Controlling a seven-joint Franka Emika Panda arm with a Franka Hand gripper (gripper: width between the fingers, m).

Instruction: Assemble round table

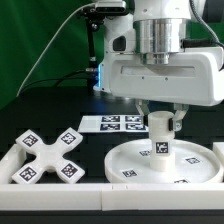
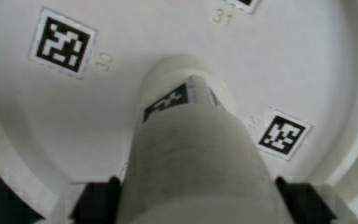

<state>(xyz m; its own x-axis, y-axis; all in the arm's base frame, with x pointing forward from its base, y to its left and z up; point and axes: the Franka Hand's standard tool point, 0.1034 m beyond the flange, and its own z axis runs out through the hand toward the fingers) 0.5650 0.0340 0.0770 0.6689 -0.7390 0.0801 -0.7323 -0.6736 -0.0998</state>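
White plastic parts on a black tabletop (image 1: 85, 140).

Exterior view: the round disc (image 1: 200, 165) lies flat at the exterior view's right. The short post (image 1: 160, 143) stands upright on the disc's centre, its top clasped by the gripper (image 1: 160, 120) reaching straight down. The X-shaped cross base (image 1: 50, 157) lies flat at the exterior view's left, well apart from the disc. The marker board (image 1: 118, 123) lies behind, between them.

Wrist view: the post (image 2: 194, 140) meets the tagged disc (image 2: 87, 110). The gripper (image 2: 197, 196) is closed on it, dark fingers (image 2: 101, 196) against both sides.
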